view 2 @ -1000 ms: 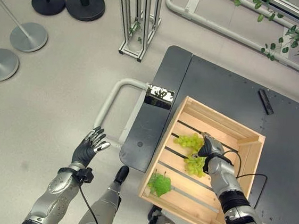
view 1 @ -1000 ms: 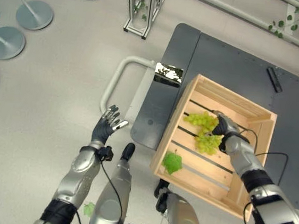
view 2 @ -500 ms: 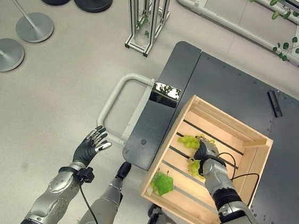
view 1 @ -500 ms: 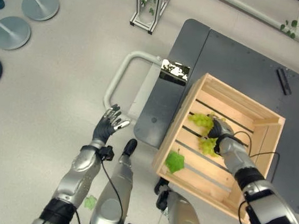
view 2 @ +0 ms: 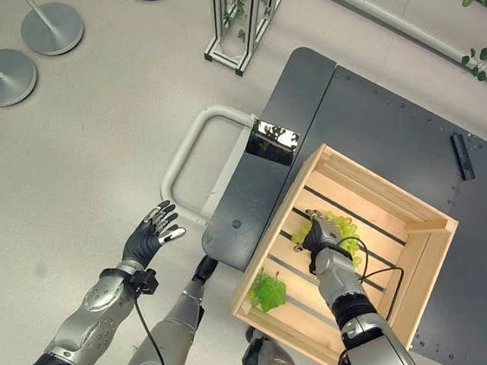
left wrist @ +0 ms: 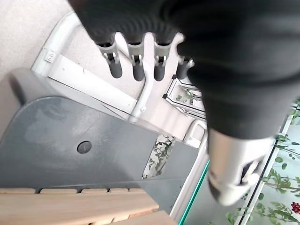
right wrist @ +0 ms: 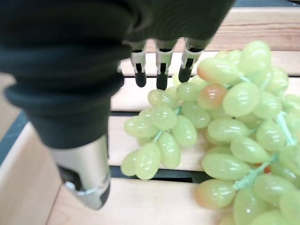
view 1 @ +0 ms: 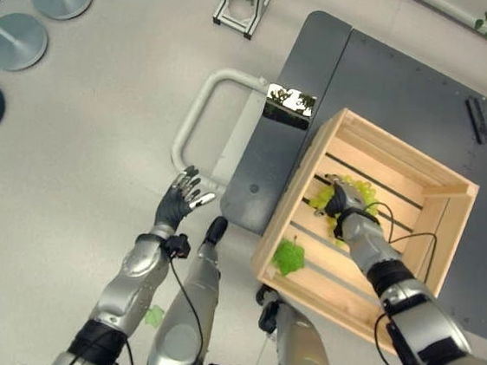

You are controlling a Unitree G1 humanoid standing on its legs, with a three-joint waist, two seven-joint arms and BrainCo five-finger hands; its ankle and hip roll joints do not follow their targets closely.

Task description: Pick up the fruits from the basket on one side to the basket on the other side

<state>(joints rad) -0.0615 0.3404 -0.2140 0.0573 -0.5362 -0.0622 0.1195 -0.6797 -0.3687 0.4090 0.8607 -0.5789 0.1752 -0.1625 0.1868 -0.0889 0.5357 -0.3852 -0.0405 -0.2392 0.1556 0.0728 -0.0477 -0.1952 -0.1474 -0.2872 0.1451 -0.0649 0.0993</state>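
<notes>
Grapes point(view 2: 335, 236), green bunch, lie on the slatted floor of the wooden crate point(view 2: 432, 255), toward its middle, nearer the crate's left wall than its right. A green leaf point(view 2: 267, 291) sits apart in the crate's near-left corner.

Going left to right: my left hand point(view 1: 181, 200) hangs over bare floor point(view 1: 70, 173), well left of the grey table point(view 1: 393, 85), fingers straight and spread, holding nothing. Just beyond it stands the table's white tubular handle point(view 1: 200, 117).

My right hand point(view 2: 320, 237) is down inside the crate, directly over the bunch. Wrist view: fingers point(right wrist: 161, 70) straight, tips above the grapes, thumb out to the side, nothing clasped yet. The bunch spreads under and past my fingertips, its bulk on the side away from the thumb; long axis runs roughly across the slats.

Judgement: right hand is the one to take it; fingers need to drop and curl round the bunch.

Crate sits on the table's near-left part, overhanging the near edge. A dark bar point(view 1: 477, 120) lies by the far-right edge.
</notes>
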